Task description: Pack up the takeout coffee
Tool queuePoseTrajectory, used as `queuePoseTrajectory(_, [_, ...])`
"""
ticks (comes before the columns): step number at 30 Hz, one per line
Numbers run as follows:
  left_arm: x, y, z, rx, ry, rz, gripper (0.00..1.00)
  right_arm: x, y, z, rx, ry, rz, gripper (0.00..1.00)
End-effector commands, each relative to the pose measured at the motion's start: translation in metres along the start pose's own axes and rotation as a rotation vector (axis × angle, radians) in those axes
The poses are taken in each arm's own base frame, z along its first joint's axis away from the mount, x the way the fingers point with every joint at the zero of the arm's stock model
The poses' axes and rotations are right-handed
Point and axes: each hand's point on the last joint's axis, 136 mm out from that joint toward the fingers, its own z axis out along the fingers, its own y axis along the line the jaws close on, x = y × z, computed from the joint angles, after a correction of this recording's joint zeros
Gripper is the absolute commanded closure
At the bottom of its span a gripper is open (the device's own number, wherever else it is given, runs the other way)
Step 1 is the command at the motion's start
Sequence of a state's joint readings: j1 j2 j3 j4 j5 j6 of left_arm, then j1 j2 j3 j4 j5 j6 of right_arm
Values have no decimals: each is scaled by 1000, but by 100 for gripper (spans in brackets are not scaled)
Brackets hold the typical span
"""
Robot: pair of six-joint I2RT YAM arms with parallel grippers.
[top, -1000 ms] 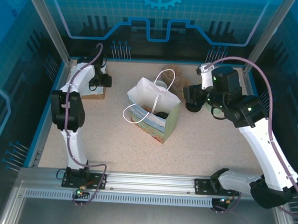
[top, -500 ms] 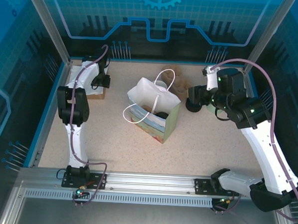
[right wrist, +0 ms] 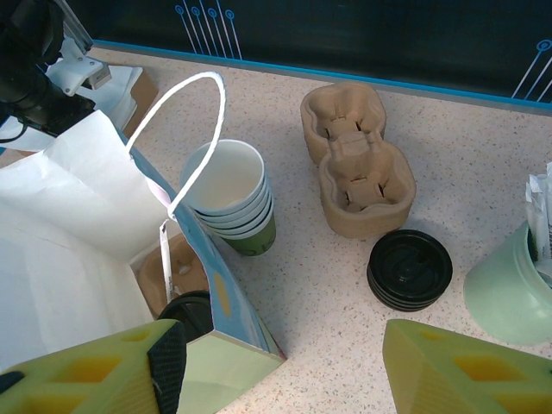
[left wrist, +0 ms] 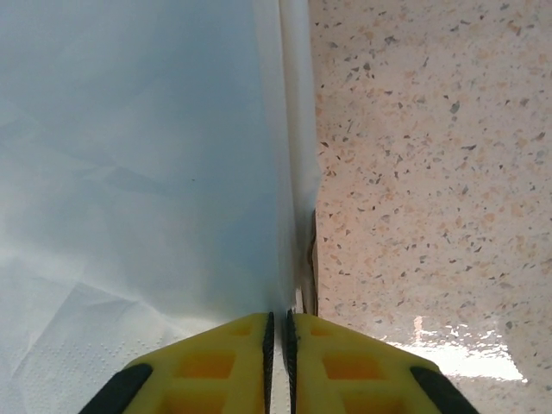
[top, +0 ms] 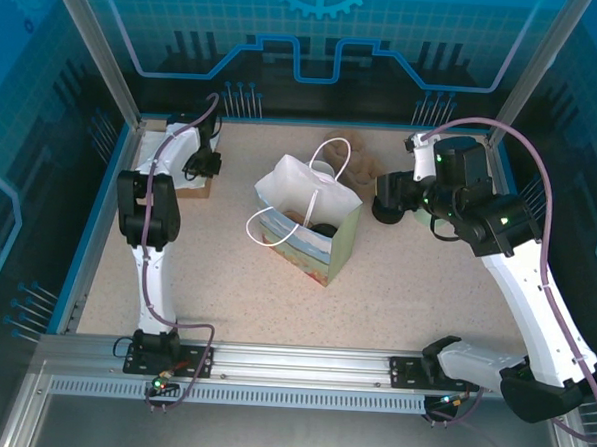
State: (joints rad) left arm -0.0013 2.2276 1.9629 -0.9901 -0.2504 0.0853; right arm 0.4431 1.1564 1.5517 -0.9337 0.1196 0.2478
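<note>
The takeout coffee (right wrist: 185, 312) stands inside the white paper bag (right wrist: 69, 198), in a cardboard carrier; only its dark top shows, also seen from above (top: 324, 230). The bag (top: 309, 209) stands open mid-table. My right gripper (right wrist: 280, 379) hangs open over the bag's right edge with nothing between its fingers; from above it (top: 388, 196) is just right of the bag. My left gripper (left wrist: 278, 317) is at the far left (top: 199, 164), shut on a thin white napkin at the edge of a napkin stack (left wrist: 129, 172).
A stack of green cups (right wrist: 235, 197) stands behind the bag. A two-cup cardboard carrier (right wrist: 358, 164), a pile of black lids (right wrist: 410, 267) and a pale green cup of white sticks (right wrist: 513, 289) lie to the right. The napkins rest on a brown box (top: 195, 188).
My left gripper's jaws have closed on the napkin after the arm lowered slightly. My right arm moved a little at first, then stayed still and open.
</note>
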Motion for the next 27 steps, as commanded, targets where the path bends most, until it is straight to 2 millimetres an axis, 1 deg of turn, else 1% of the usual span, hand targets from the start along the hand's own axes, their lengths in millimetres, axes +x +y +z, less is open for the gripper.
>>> queuePoseTrajectory(1, [-8, 5, -21, -11, -37, 14, 93, -2, -1, -2, -7, -12, 26, 36])
queuePoseTrajectory(2, [-8, 6, -23, -12, -39, 15, 96, -3, -1, -2, -7, -15, 25, 36])
queuePoseTrajectory(4, [-9, 7, -26, -10, -44, 16, 100, -3, -1, -3, -8, -19, 23, 36])
queuePoseTrajectory(7, [-9, 10, -37, -5, -57, 17, 100, -4, 0, -4, -15, -23, 17, 36])
queuePoseTrajectory(10, [-11, 13, -65, 11, -105, 18, 100, -7, 0, -6, -35, -37, 17, 32])
queuePoseTrajectory(12, [-12, 14, -92, 36, -156, 13, 100, -9, 0, -7, -52, -54, 26, 30])
queuePoseTrajectory(15, [-9, 17, -137, 87, -240, -1, 100, -13, 3, -7, -96, -80, 31, 26])
queuePoseTrajectory(16, [-9, 16, -151, 106, -265, -6, 100, -15, 7, -7, -121, -87, 21, 24])
queuePoseTrajectory(18, [-6, 8, -189, 186, -344, 1, 100, -19, 20, -5, -196, -105, -12, 21])
queuePoseTrajectory(19, [-5, 1, -205, 237, -379, 12, 100, -22, 27, -5, -237, -114, -27, 19])
queuePoseTrajectory(21, [0, -19, -248, 379, -479, 67, 100, -30, 46, -7, -336, -141, -69, 15])
queuePoseTrajectory(22, [3, -28, -268, 444, -524, 95, 100, -34, 55, -8, -373, -153, -99, 12])
queuePoseTrajectory(23, [9, -39, -291, 515, -573, 133, 100, -40, 67, -10, -406, -175, -147, 10])
queuePoseTrajectory(24, [15, -50, -315, 581, -624, 177, 100, -43, 78, -11, -429, -192, -208, 6])
queuePoseTrajectory(25, [21, -57, -333, 628, -667, 212, 100, -46, 90, -13, -449, -211, -271, 2])
queuePoseTrajectory(26, [29, -67, -355, 687, -715, 259, 100, -51, 102, -15, -465, -238, -344, 0])
queuePoseTrajectory(27, [39, -76, -377, 748, -763, 308, 100, -54, 116, -17, -491, -262, -421, 0])
